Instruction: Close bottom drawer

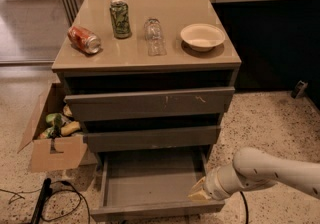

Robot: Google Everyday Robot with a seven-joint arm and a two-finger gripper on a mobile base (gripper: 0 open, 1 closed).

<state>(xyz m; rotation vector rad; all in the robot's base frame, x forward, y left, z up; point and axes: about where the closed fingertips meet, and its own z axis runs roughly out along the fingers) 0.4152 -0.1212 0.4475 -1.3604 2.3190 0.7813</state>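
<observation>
The bottom drawer of the grey-brown cabinet stands pulled far out, and its shallow plain tray is empty. Its flat front runs along the lower edge of the camera view. My gripper is at the end of the white arm, which comes in from the right. It sits low at the drawer's front right corner, close against the right side wall. The two drawer fronts above, the top and the middle, are each pulled out a little.
On the cabinet top lie a tipped red can, an upright green can, a clear bottle and a white bowl. A cardboard box with items stands at the left, and cables lie on the speckled floor.
</observation>
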